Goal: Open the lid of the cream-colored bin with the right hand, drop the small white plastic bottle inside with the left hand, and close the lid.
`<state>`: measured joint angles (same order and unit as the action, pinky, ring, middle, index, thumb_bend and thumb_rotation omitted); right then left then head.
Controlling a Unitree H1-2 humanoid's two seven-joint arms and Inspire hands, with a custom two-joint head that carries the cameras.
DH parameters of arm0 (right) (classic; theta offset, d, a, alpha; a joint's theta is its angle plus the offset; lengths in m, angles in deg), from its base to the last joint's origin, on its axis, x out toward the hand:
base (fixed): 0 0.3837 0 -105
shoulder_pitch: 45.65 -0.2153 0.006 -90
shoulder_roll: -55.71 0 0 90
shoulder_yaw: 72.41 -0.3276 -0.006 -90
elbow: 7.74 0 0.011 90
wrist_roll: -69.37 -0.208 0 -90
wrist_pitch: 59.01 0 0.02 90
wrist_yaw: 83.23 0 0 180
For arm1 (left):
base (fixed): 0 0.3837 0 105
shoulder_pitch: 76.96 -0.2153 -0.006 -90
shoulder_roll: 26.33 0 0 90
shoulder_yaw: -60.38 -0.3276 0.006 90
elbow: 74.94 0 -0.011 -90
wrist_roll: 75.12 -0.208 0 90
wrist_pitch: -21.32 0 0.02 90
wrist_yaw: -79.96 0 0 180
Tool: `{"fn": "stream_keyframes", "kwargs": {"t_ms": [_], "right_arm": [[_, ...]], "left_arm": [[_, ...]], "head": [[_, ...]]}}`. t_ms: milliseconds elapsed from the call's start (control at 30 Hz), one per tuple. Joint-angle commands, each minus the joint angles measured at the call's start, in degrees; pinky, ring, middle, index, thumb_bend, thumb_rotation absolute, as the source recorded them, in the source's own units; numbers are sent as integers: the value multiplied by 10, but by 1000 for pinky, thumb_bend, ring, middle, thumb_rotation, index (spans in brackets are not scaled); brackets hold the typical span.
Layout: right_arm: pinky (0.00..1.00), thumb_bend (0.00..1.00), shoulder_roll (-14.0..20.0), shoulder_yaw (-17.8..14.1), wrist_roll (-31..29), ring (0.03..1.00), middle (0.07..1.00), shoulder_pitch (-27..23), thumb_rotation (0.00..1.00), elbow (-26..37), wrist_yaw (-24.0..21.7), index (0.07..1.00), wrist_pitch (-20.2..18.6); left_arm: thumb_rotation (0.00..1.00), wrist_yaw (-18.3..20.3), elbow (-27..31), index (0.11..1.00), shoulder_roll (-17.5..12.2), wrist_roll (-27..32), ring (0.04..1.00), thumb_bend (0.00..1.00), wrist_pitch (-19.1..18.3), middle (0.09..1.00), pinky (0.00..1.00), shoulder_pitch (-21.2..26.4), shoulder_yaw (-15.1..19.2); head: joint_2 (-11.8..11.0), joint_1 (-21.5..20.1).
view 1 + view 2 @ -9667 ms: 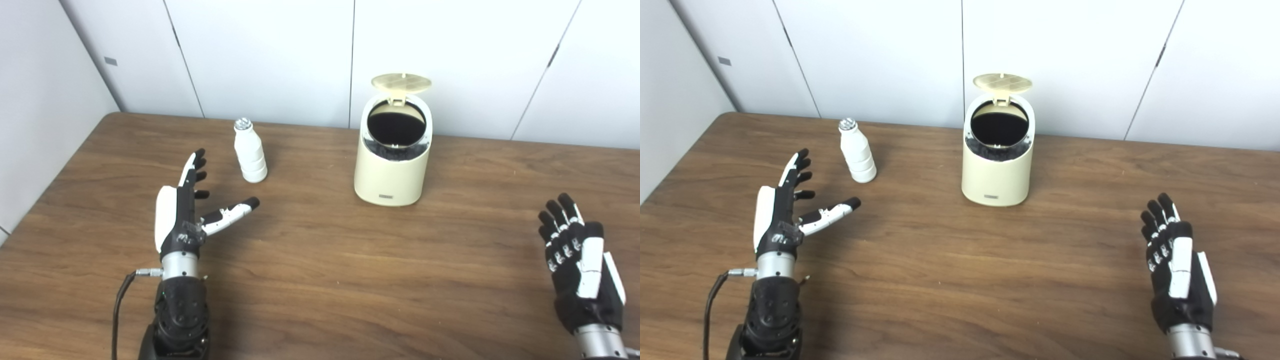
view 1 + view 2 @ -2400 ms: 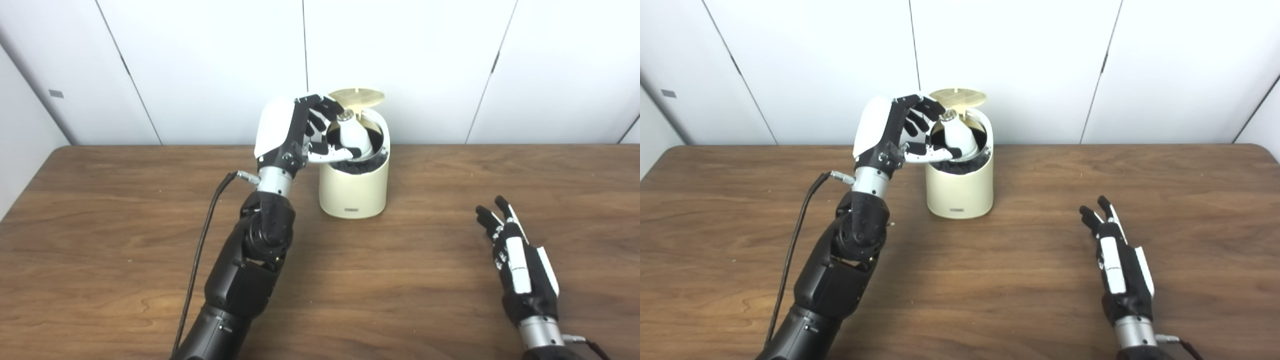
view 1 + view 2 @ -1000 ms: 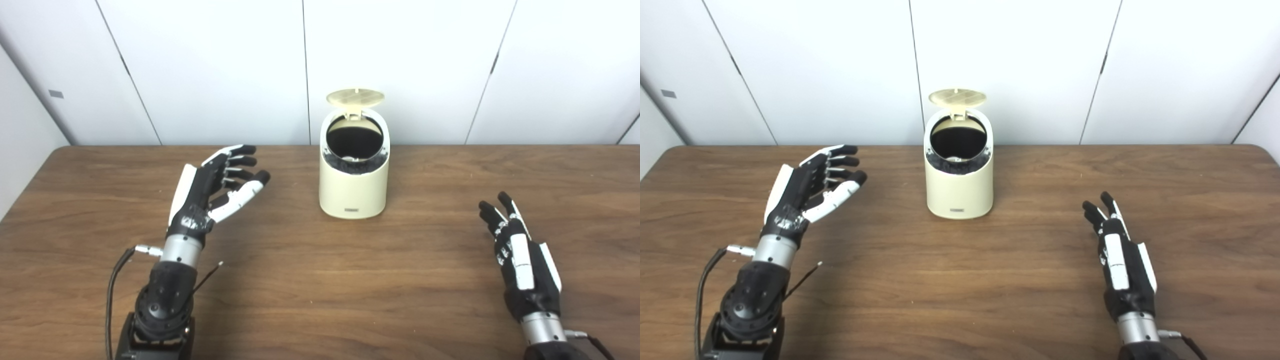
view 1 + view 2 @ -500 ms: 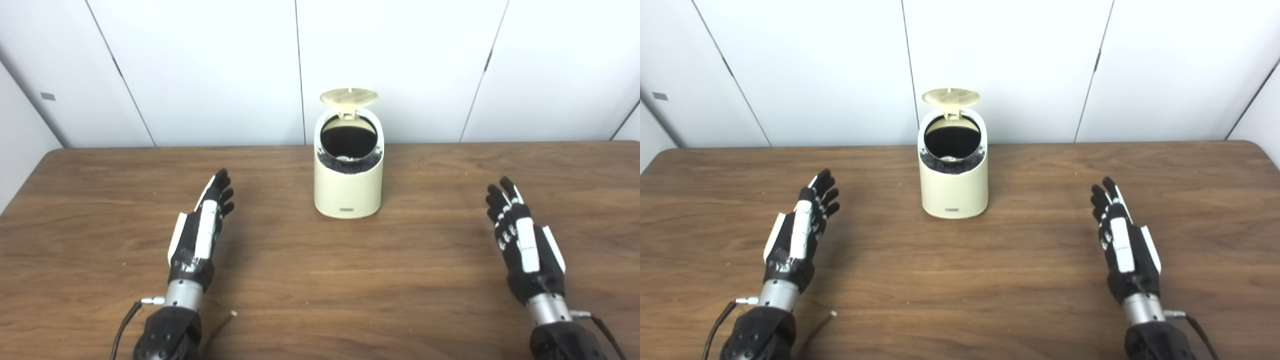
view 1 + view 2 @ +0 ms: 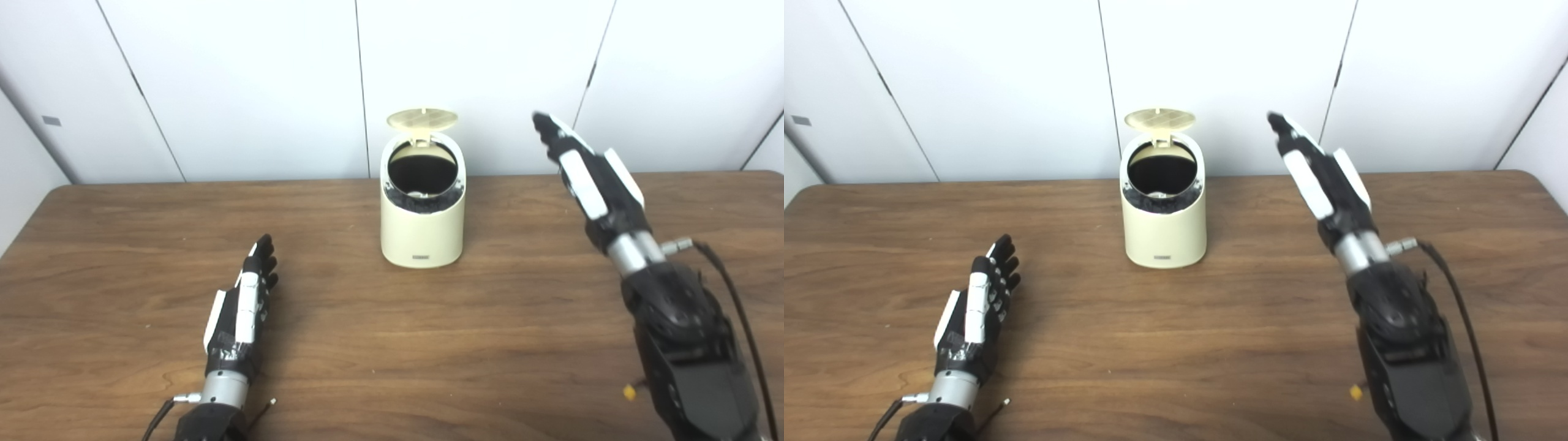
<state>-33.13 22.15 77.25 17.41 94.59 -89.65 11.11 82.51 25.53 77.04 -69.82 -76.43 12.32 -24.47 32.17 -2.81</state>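
A cream-colored bin (image 5: pixel 421 229) stands on the counter (image 5: pixel 392 343), its lid (image 5: pixel 422 118) upright. A white glimpse inside is likely the bottle (image 5: pixel 417 195). The right hand (image 5: pixel 589 173), fingers extended and empty, is raised beside the bin; closing the lid looks next. The left hand (image 5: pixel 242 309) rests flat, empty.

You see the cream bin (image 5: pixel 1164 236) on the table (image 5: pixel 1151 343), lid (image 5: pixel 1159 118) up. Your right hand (image 5: pixel 1318 171) is raised beside it, fingers extended; perhaps a bottle lies inside.
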Motion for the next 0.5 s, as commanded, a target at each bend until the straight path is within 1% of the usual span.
{"fn": "stream_keyframes", "kwargs": {"t_ms": [0,33,100,200,300,400,467], "right_arm": [[915,633,14,16,44,938,925,-36,999,-1,-4,863,0],[865,618,18,28,61,915,918,-48,1000,-6,-6,866,-1],[797,586,21,46,92,876,897,-71,1000,-18,-10,859,-3],[793,595,16,59,112,870,895,-97,1000,-35,-20,857,-14],[802,607,9,68,124,869,889,-120,1000,-54,-26,856,-16],[815,591,5,75,131,880,894,-137,1000,-69,-35,859,-18],[838,577,8,91,153,896,901,-149,1000,-75,-40,856,-21]], "left_arm": [[1000,-3,12,1000,2,0,1000,669,22,1000,1000,7,-2],[1000,-4,12,1000,4,2,1000,661,21,1000,1000,7,-1],[1000,-4,12,1000,4,4,1000,659,18,1000,1000,6,-2],[1000,-4,12,1000,3,1,1000,669,16,1000,1000,6,-4],[1000,-7,15,1000,5,1,1000,666,12,1000,1000,6,-3],[1000,-6,15,1000,3,3,1000,671,12,1000,1000,6,-3],[1000,-6,15,1000,4,3,1000,675,13,1000,1000,6,-3]], "head": [[1,-2],[1,-2],[0,-1],[0,0],[1,0],[1,1],[0,0]]}}
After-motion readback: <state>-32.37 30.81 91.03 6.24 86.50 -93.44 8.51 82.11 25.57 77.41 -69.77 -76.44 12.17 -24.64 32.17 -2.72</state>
